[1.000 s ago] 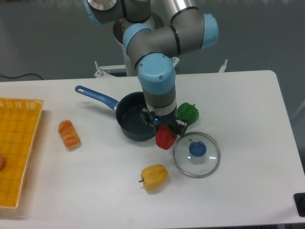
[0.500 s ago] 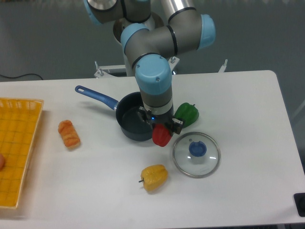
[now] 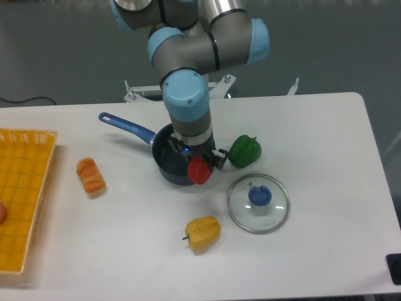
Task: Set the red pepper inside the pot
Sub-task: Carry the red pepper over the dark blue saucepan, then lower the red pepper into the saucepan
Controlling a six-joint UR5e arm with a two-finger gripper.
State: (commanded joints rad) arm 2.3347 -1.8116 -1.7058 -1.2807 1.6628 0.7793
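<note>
The arm (image 3: 207, 47) is showing as thick silver-grey tubes in the upper middle of the frame; its joints are wearing rounded light-blue caps (image 3: 183, 97); a dark band is ringing the wrist below the nearest cap; the gripper (image 3: 199, 164) is looking black and blocky, with a small blue light glowing on it.

The arm's wrist covers the pot's (image 3: 164, 170) middle and far rim, so its inside cannot be read. The pincer (image 3: 199, 164) is in view under the wrist; its fingers hold the red pepper between them. At nine o'clock the yellow basket (image 3: 24, 194) is cut by the picture's edge, as is a reddish thing (image 3: 2, 213) in it. The worktop's (image 3: 326, 144) six o'clock edge is cropped.
</note>
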